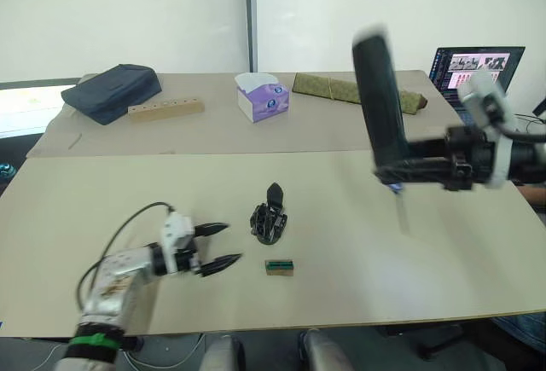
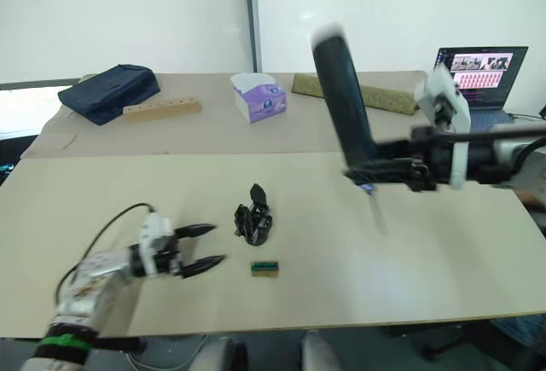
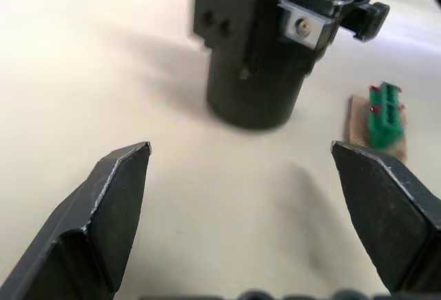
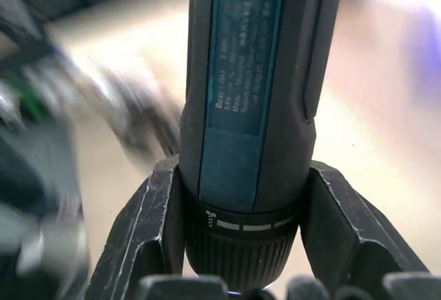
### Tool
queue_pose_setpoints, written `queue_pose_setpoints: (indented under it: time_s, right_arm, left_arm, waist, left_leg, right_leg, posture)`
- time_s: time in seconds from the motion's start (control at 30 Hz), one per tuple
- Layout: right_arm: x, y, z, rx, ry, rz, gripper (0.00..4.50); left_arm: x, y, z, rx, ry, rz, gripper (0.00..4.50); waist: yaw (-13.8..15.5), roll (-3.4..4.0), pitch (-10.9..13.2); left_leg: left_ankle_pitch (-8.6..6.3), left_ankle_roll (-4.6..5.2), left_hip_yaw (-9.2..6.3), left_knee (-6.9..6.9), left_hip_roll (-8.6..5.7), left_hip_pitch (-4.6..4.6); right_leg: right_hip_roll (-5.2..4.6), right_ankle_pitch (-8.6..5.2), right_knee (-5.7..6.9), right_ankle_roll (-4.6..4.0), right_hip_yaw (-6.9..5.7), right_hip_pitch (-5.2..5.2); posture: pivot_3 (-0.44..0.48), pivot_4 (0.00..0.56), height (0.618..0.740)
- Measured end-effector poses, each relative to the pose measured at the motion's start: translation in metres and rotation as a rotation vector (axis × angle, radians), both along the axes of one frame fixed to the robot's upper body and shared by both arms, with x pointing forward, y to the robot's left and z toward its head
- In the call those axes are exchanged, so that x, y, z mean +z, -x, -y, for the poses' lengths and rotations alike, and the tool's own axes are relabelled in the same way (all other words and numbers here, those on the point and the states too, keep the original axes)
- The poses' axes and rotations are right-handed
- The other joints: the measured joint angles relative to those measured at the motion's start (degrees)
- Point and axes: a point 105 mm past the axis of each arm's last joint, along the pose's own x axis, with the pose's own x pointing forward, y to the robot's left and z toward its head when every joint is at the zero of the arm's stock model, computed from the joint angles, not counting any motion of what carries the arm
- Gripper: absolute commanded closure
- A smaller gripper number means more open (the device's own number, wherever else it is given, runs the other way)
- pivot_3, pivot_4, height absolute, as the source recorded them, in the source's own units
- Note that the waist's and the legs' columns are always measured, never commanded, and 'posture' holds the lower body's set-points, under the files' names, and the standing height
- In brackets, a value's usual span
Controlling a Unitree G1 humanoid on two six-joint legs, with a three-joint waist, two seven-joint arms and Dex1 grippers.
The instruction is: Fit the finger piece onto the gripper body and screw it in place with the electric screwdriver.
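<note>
The right gripper (image 1: 394, 172) is holding the electric screwdriver (image 1: 380, 98) upright above the bench (image 1: 358, 243), its jaws clenched around the tool's lower collar, the thin bit pointing down below them. The left gripper (image 1: 220, 246) is moving low over the bench with its jaws released and spread wide. The gripper body (image 1: 270, 217) is standing just ahead of those jaws, a small green connector (image 1: 279, 266) lying beside it.

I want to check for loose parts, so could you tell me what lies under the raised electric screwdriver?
Bare table lies under the electric screwdriver, which the right gripper grips near its bit end. Nothing there is covered.
</note>
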Motion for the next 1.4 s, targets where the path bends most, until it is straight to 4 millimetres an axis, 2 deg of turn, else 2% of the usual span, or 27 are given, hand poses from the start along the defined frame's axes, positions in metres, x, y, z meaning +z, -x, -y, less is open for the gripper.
queue_pose_setpoints:
  time_s: [0.07,0.2,0.37,0.5,0.57,0.7,0.87,0.97,1.07,1.13,1.2,1.3,1.4]
  right_arm:
    - [-0.027,-0.007,0.033,-0.175,0.102,-0.119,2.58]
    - [-0.082,-0.007,0.052,-0.265,0.197,-0.328,2.58]
    - [-0.116,-0.013,0.076,-0.311,0.278,-0.392,2.58]
    - [-0.123,-0.023,0.087,-0.324,0.298,-0.382,2.58]
    - [-0.123,-0.028,0.088,-0.311,0.304,-0.364,1.54]
    - [-0.121,-0.03,0.098,-0.299,0.325,-0.351,0.14]
    - [-0.109,-0.031,0.101,-0.267,0.29,-0.309,0.04]
    - [-0.078,-0.032,0.092,-0.125,0.22,-0.095,0.04]
    - [-0.057,-0.025,0.061,0.109,0.14,0.193,0.04]
    - [-0.062,-0.013,0.028,0.261,0.029,0.353,0.04]
    - [-0.075,0.003,-0.002,0.39,-0.071,0.46,0.04]
    - [-0.09,0.021,-0.025,0.512,-0.117,0.577,0.04]
    - [-0.092,0.022,-0.033,0.522,-0.127,0.653,0.04]
  left_arm:
    - [0.018,0.002,-0.014,-0.007,0.003,0.049,0.08]
    - [0.049,0.006,-0.013,-0.077,-0.003,0.123,0.08]
    - [0.052,0.01,-0.009,-0.082,0.012,0.096,0.08]
    - [0.049,0.013,-0.013,-0.05,0.007,0.082,0.08]
    - [0.048,0.014,-0.013,-0.043,0.003,0.08,0.0]
    - [0.046,0.015,-0.014,-0.01,-0.013,0.079,0.0]
    - [0.046,0.01,-0.024,0.097,-0.05,0.101,0.0]
    - [0.044,0.014,-0.034,0.146,-0.095,0.099,0.0]
    - [0.043,0.018,-0.044,0.19,-0.156,0.151,0.0]
    - [0.038,0.02,-0.048,0.218,-0.203,0.168,0.0]
    - [0.03,0.021,-0.054,0.247,-0.252,0.185,0.0]
    - [0.017,0.022,-0.062,0.296,-0.292,0.216,0.0]
    - [0.014,0.021,-0.062,0.323,-0.288,0.235,0.0]
  waist:
    - [0.07,0.02,0.09]
    - [0.07,0.32,0.27]
    - [0.1,0.45,0.37]
    - [-0.01,0.49,0.41]
    - [0.01,0.47,0.42]
    - [0.28,0.47,0.42]
    - [0.45,0.47,0.42]
    - [0.63,0.48,0.42]
    - [0.93,0.37,0.39]
    - [1.24,0.23,0.35]
    - [1.52,0.22,0.38]
    - [1.77,0.27,0.4]
    - [1.68,0.09,0.45]
  left_leg:
    - [0.01,0.0,0.16,0.01,-0.13,-0.29]
    - [0.01,0.01,0.35,0.03,-0.38,-0.4]
    - [-0.14,0.26,0.43,0.27,-0.46,-0.64]
    - [-0.14,0.26,0.55,0.34,-0.48,-0.62]
    - [-0.13,0.25,0.63,0.37,-0.48,-0.57]
    - [-0.11,0.26,0.73,0.38,-0.47,-0.37]
    - [-0.11,0.26,0.76,0.38,-0.47,-0.37]
    - [-0.13,0.28,0.77,0.37,-0.44,-0.34]
    - [-0.16,0.27,0.71,0.35,-0.36,-0.25]
    - [-0.16,0.26,0.67,0.36,-0.22,-0.04]
    - [-0.16,0.26,0.63,0.37,-0.16,0.26]
    - [-0.08,0.16,0.67,0.42,-0.16,0.37]
    - [0.07,0.06,0.7,0.57,-0.11,0.41]
  right_leg:
    - [-0.47,0.04,0.04,0.06,-0.04,-0.33]
    - [-0.42,0.31,-0.08,0.81,0.08,-0.35]
    - [-0.41,0.37,-0.12,1.13,0.05,-0.41]
    - [-0.35,0.42,-0.06,1.16,0.05,-0.39]
    - [-0.3,0.43,-0.04,1.14,0.05,-0.34]
    - [-0.29,0.44,0.01,1.13,0.04,-0.18]
    - [-0.3,0.45,0.03,1.12,0.05,-0.19]
    - [-0.27,0.44,0.04,1.13,0.05,-0.19]
    - [-0.14,0.45,0.03,1.12,-0.03,-0.04]
    - [0.07,0.49,0.0,1.05,0.02,0.19]
    - [0.17,0.48,-0.02,1.04,0.02,0.53]
    - [0.15,0.55,-0.01,0.97,0.04,0.62]
    - [0.15,0.72,-0.02,0.86,0.04,0.66]
  posture:
    - [0.0,0.15,0.74]
    - [0.0,0.15,0.74]
    - [0.0,0.15,0.74]
    - [0.0,0.15,0.74]
    - [0.0,0.15,0.74]
    - [0.0,0.15,0.74]
    - [0.0,0.15,0.74]
    - [0.0,0.15,0.74]
    - [0.0,0.15,0.74]
    - [0.0,0.15,0.74]
    - [0.0,0.15,0.74]
    - [0.0,0.15,0.74]
    - [0.0,0.15,0.74]
